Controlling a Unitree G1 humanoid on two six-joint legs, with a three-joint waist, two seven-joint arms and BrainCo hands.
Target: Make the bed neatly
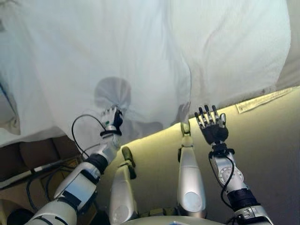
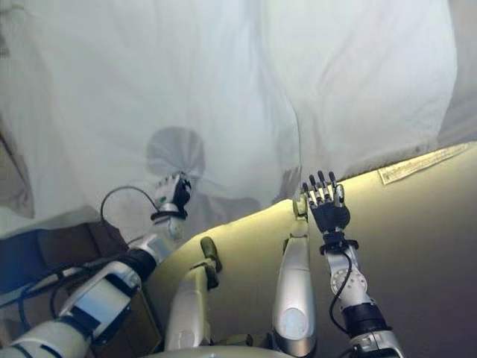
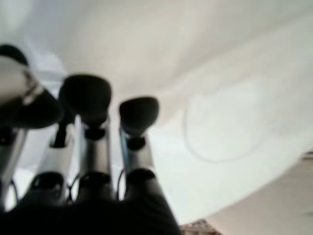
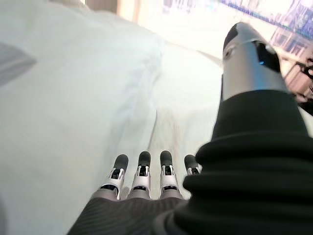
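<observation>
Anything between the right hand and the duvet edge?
Nothing visible. The right hand is open just short of the white duvet, at its near edge. The left hand is already at the cloth.

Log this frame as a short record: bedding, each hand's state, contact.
bedding: white duvet spread over the bed, creased, its near edge hanging over the side
left hand: at the duvet's near edge, fingers curled closed, gripping the duvet
right hand: open, fingers spread, at the duvet's edge
contact: left hand touches the cloth; cannot tell if the right hand does
</observation>
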